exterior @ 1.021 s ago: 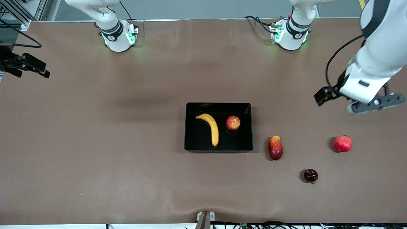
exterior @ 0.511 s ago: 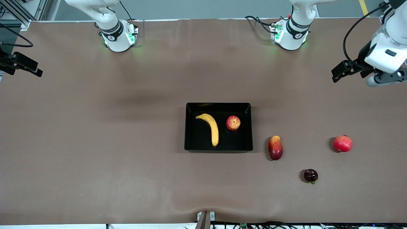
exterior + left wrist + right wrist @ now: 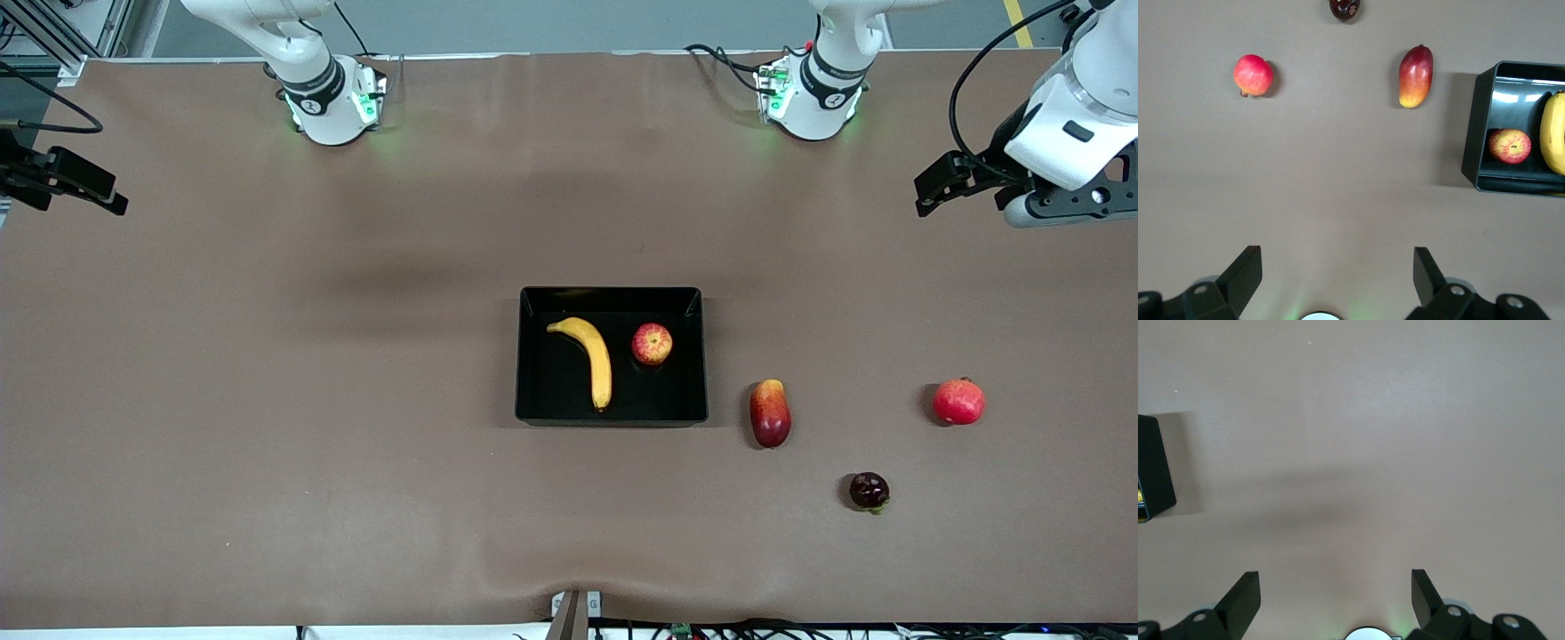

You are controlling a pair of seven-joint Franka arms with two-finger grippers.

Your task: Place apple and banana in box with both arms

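One banana (image 3: 589, 357) and one apple (image 3: 652, 344) lie side by side in the single black box (image 3: 613, 418) at the middle of the surface (image 3: 267, 400), and three other fruits sit between the box and the left arm's edge: a mango (image 3: 770, 412), a red crowned fruit (image 3: 958, 401) and a small dark fruit (image 3: 869, 491). The left gripper (image 3: 1337, 277) hangs with fingers spread and empty over the corner by the left arm's base, and the right gripper (image 3: 1335, 595), fingers likewise parted, hangs over the right arm's edge. The left wrist view takes in all five fruits, though the dark one is cut off at its margin, while the right wrist view catches only a corner of the box with what may be a sliver of banana.

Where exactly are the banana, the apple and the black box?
banana (image 3: 594, 359), front view, middle of its curved yellow body.
apple (image 3: 652, 344), front view, centre of its mottled skin.
box (image 3: 611, 293), front view, its wall toward the robots' bases.
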